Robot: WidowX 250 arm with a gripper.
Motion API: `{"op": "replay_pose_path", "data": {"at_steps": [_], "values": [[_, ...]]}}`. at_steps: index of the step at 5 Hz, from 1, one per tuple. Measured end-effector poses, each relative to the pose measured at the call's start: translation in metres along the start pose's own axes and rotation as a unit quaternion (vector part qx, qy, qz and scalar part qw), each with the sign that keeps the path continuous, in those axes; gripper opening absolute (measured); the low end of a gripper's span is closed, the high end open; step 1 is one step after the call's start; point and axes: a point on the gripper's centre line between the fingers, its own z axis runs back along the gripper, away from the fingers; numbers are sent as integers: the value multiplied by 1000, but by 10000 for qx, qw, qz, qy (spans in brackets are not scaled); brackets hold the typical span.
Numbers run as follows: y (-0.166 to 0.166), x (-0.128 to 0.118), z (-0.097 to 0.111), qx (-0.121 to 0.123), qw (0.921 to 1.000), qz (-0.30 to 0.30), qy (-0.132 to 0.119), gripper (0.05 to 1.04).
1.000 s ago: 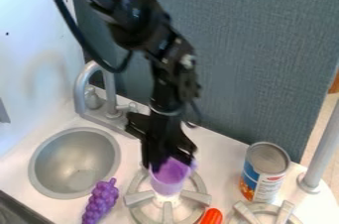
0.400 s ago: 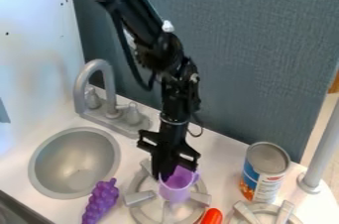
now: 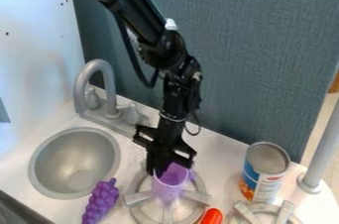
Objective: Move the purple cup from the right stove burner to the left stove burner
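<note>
The black gripper hangs over the left stove burner, pointing down. It is shut on the back rim of a purple cup, which stands roughly upright over the middle of that burner. Whether the cup's base touches the burner, I cannot tell. A bunch of purple grapes lies to the left of the burner, beside the sink. At the burner's lower right is the end of an orange-red object.
A metal sink bowl is at the left, with a grey faucet behind it. At the right stand a can and a grey post. Part of a second burner shows at the bottom edge, and a grey-blue panel rises behind.
Gripper and cup shifted together, first slightly right and down, then a little back to the left. The upper arm has swung to the right. Grapes, can and orange-red object have stayed put.
</note>
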Motion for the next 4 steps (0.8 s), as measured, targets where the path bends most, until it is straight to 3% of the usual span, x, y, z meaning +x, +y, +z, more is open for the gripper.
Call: {"op": "replay_pose_path", "data": {"at_steps": [1,2,4], "values": [[16,-4,-2,109,9998,46,164,93],[24,-1,-3,27,9999,48,112,93],[18,6,-8,-954,9943,-278,-385,93]]}}
